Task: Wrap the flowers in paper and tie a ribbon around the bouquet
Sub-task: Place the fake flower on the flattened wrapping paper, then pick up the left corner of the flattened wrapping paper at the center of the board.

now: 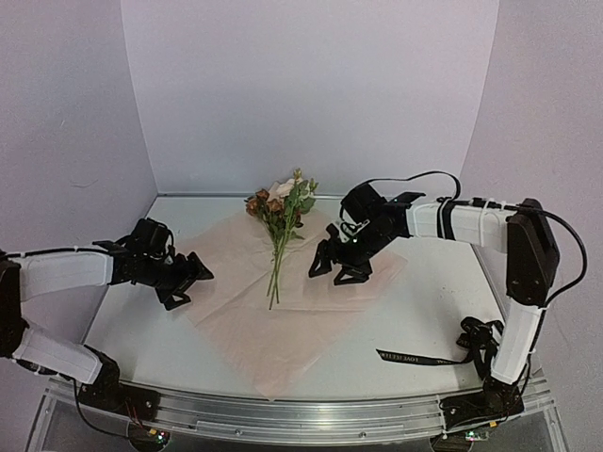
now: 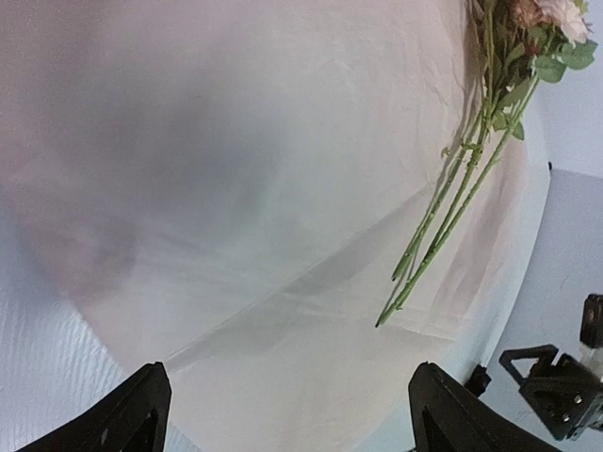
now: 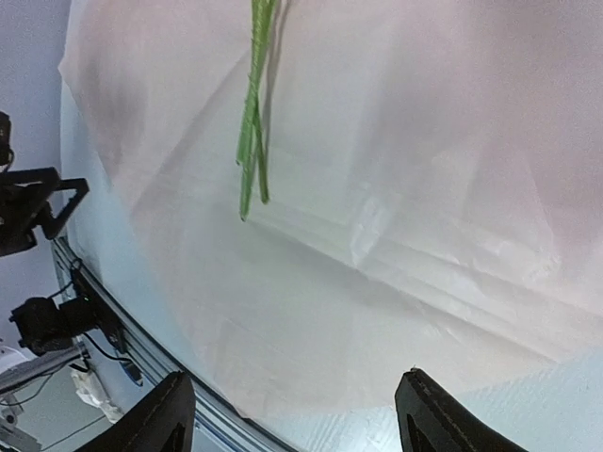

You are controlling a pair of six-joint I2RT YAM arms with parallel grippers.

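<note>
The flowers lie on the pale-pink paper, blooms toward the back wall, thin green stems pointing at the near edge. The paper is spread flat as a diamond on the table. My left gripper hovers open over the paper's left corner, holding nothing. To the right of the stems, my right gripper is open and empty above the paper. The left wrist view shows the paper and stems beyond the wide jaws. The right wrist view shows creased paper, stem ends and spread jaws. The black ribbon lies at the front right.
White walls close off the back and both sides. A metal rail runs along the table's near edge. The right arm's base and cables stand beside the ribbon's right end.
</note>
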